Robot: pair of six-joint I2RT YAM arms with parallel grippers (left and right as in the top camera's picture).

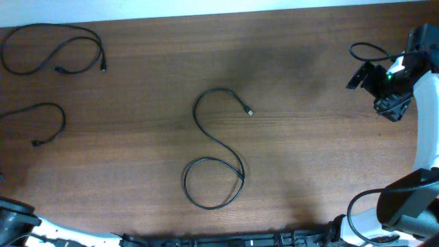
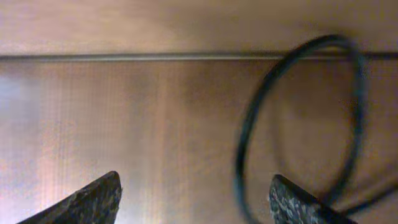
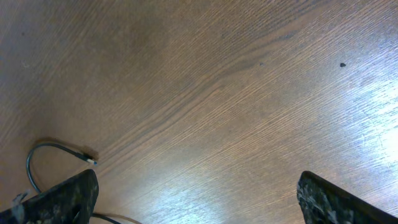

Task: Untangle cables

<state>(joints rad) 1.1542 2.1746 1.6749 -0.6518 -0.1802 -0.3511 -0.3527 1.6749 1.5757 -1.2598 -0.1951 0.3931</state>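
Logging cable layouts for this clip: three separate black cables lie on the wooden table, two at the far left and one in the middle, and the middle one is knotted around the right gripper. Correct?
Not quite. The middle cable lies loose on the table, touching neither gripper; the overhead view shows the right gripper far off at the right edge. The two left cables, the upper and the lower, are as you say.

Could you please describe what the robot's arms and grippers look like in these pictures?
The right arm is white with black joints, a looping black wire and a small green light near its black gripper. In the wrist views, the fingers are dark, rough and speckled.
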